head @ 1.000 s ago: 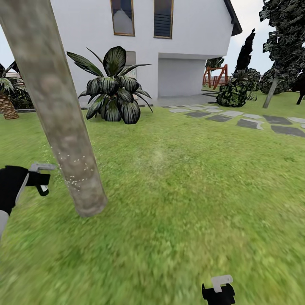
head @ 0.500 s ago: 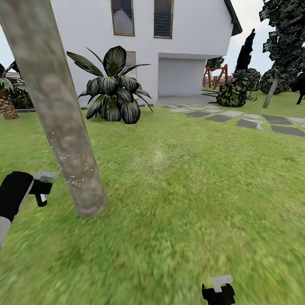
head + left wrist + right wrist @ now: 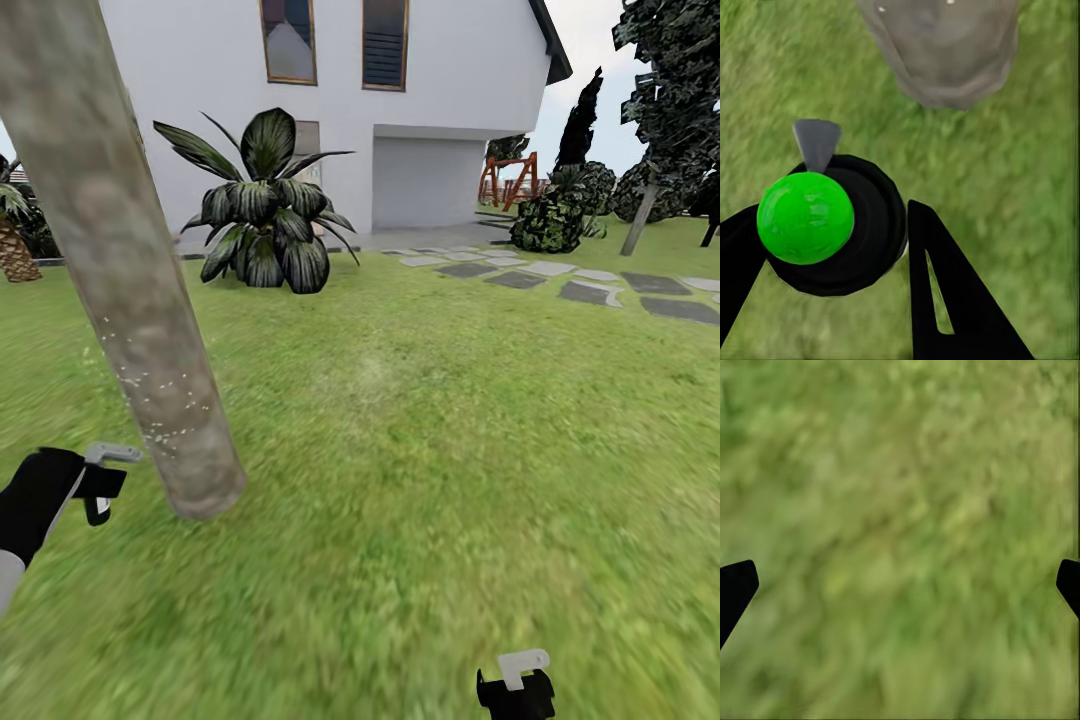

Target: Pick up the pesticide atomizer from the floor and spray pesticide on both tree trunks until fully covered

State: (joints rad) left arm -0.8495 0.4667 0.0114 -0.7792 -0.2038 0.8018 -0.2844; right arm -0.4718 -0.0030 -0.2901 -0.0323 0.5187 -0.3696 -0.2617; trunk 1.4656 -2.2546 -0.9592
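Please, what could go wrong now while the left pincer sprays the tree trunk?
1. The atomizer sits between the left pincer fingers, low and close beside the tree trunk; its nozzle might bump the bark.
2. White spray specks show only on the lower trunk, so the higher part may stay uncovered.

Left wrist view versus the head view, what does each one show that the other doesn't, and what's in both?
Left wrist view alone: the atomizer's green cap on its black body, clamped between the left gripper's fingers.

Head view alone: the white house, the broad-leaved plant, the stepping stones and the right gripper low over the lawn.

Both: the tree trunk's base, and grass.
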